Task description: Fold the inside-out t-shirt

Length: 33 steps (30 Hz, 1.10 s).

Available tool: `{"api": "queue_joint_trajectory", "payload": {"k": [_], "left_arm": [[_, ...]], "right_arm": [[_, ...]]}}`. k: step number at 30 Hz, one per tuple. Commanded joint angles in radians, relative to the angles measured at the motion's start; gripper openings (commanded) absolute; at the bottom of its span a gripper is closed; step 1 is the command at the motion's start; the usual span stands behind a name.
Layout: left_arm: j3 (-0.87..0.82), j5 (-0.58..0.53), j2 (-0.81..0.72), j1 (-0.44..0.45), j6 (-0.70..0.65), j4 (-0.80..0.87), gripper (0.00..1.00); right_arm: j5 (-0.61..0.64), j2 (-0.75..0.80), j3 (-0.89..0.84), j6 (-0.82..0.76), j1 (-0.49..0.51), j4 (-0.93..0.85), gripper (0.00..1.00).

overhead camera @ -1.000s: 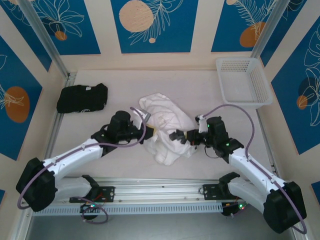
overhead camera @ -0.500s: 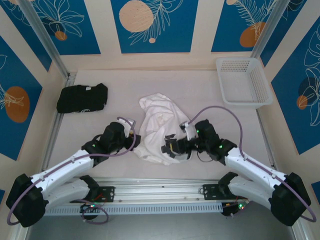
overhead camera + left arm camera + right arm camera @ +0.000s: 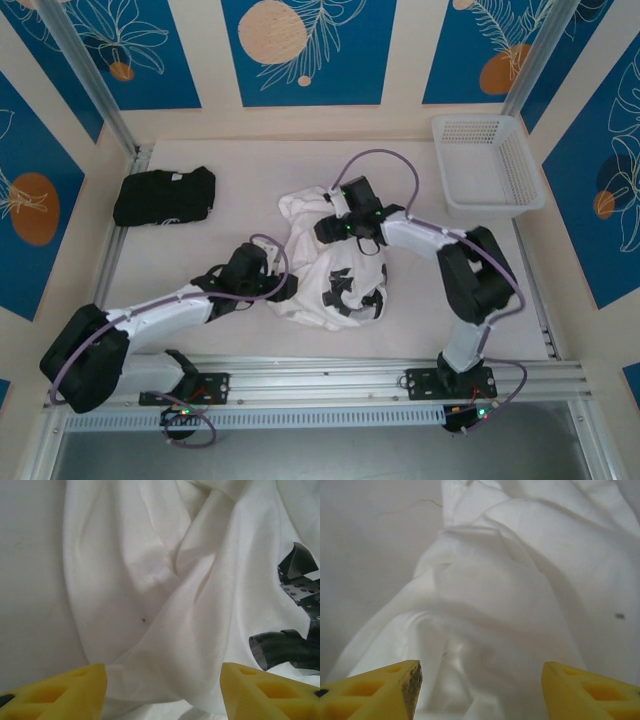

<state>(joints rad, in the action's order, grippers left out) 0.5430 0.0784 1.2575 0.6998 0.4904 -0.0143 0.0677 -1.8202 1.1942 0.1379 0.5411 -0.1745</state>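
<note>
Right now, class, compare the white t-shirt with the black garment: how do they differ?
The white t-shirt is crumpled in a loose heap; the black garment is neatly folded. The t-shirt lies mid-table; the black garment sits apart at the far left. Both rest on the table.

T-shirt (image 3: 315,262) roughly midway between garment (image 3: 163,195) and basket (image 3: 485,165)

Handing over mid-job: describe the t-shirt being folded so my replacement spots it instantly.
Start at the pale table and look to its middle. The white t-shirt lies there, a crumpled heap, unlike the folded black garment far left and the rigid basket far right.
</note>
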Motion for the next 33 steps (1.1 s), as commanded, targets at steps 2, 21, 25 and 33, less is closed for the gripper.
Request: {"api": "queue_joint_trajectory", "payload": {"k": [2,21,25,33], "left_arm": [[-0.013,0.036,0.049,0.006,0.032,-0.066,0.57],[0.025,-0.064,-0.037,-0.099,-0.053,-0.085,0.00],[0.071,-0.119,-0.103,-0.129,-0.082,-0.067,0.00],[0.223,-0.272,-0.280,-0.167,-0.212,0.007,0.00]], "right_arm": [[-0.023,-0.150,0.152,-0.056,-0.003,-0.105,0.55],[-0.320,0.147,0.106,0.129,-0.119,0.018,0.00],[-0.372,0.233,0.102,0.183,-0.143,0.052,0.00],[-0.305,0.482,0.095,0.165,-0.169,0.007,0.00]]}}
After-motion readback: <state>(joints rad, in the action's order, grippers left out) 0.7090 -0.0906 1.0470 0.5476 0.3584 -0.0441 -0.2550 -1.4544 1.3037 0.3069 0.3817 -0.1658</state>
